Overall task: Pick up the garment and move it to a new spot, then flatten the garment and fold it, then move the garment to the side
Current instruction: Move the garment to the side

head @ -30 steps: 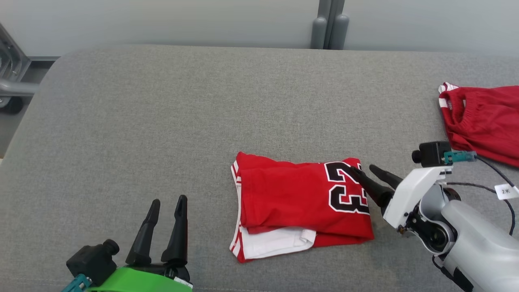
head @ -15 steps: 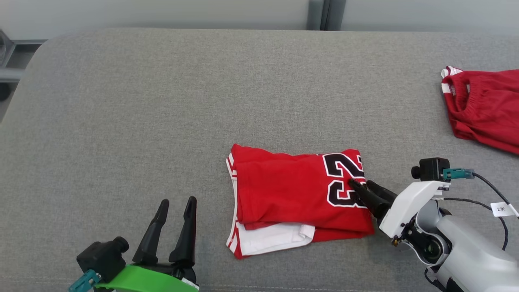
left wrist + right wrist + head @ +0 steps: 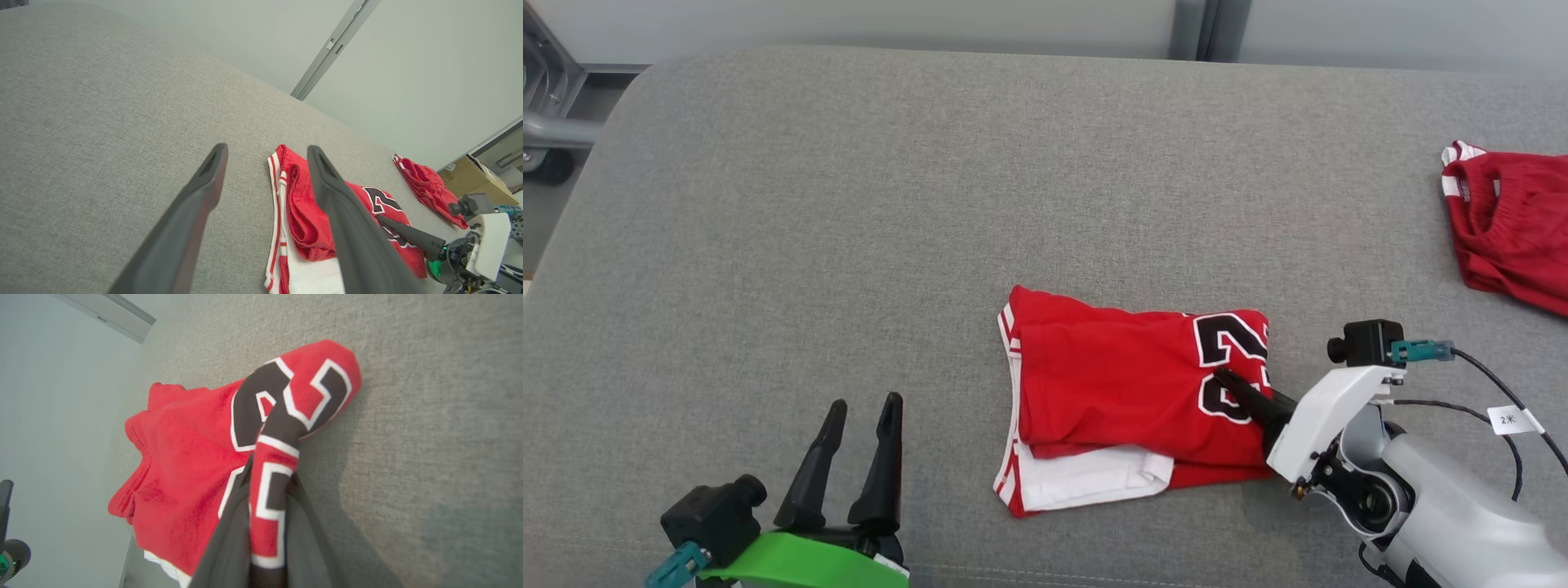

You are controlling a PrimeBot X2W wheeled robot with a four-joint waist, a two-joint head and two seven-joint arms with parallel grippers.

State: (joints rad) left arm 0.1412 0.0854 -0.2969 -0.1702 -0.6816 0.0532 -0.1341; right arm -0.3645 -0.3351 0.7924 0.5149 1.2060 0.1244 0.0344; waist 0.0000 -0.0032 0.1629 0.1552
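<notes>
Jersey: a red jersey (image 3: 1127,392) with a black, white-edged "23" lay folded into a rough rectangle on the grey cushion (image 3: 849,204), directly ahead of the right gripper and off to the right of the left gripper
Jersey layers: a white layer stuck out from under the red on the side nearer the robot, and red-and-white striped trim ran along the edge farthest from the right gripper
Grip point: the numbered end of the jersey (image 3: 184,457), where a ridge of cloth carrying part of the digits rose off the cushion
Right gripper: the right gripper (image 3: 1223,377) was pinched narrow on that ridge; in the right wrist view the cloth ran down between its two dark fingers (image 3: 229,543)
Right arm: its white wrist shell and a small black camera (image 3: 1368,343) sat just behind the fingers, with a cable bearing a white tag (image 3: 1508,420) trailing back from it
Left gripper: the left gripper (image 3: 864,402) was spread wide and held nothing, hanging over bare cushion well apart from the jersey, fingers pointing away from the robot
Left wrist view: the striped edge of the jersey (image 3: 304,212) showed between and beyond the left gripper's (image 3: 267,149) two fingers
Other garment: red shorts (image 3: 1511,237) with a gathered waistband lay crumpled well beyond the right gripper, off to its right
Background: a cardboard box (image 3: 470,179) stood past the far end of the cushion
</notes>
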